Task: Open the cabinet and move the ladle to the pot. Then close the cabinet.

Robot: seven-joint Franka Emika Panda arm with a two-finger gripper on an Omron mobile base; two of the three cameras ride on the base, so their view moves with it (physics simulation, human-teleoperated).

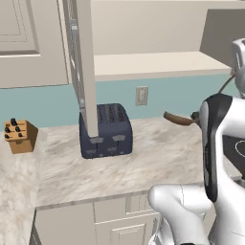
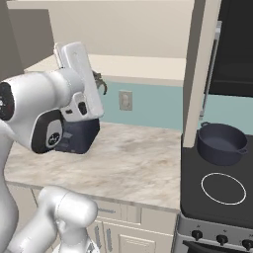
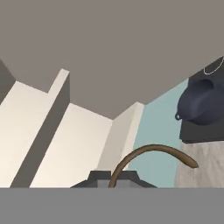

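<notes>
Claw [image 3: 111, 181] clenched on curved brown ladle [image 3: 151, 153], clear of the open beige cabinet [image 1: 86, 67]. Dark blue-grey pot [image 3: 201, 103] lies well off to its side. Risk: the thin handle pivoting during the swing, tipping the ladle short of the pot.

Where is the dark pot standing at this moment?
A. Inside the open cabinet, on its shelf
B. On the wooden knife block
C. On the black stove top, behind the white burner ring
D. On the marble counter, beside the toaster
C. In the right base view the pot sits on the black stove top, just behind the white burner ring and apart from the toaster across the counter.
</notes>
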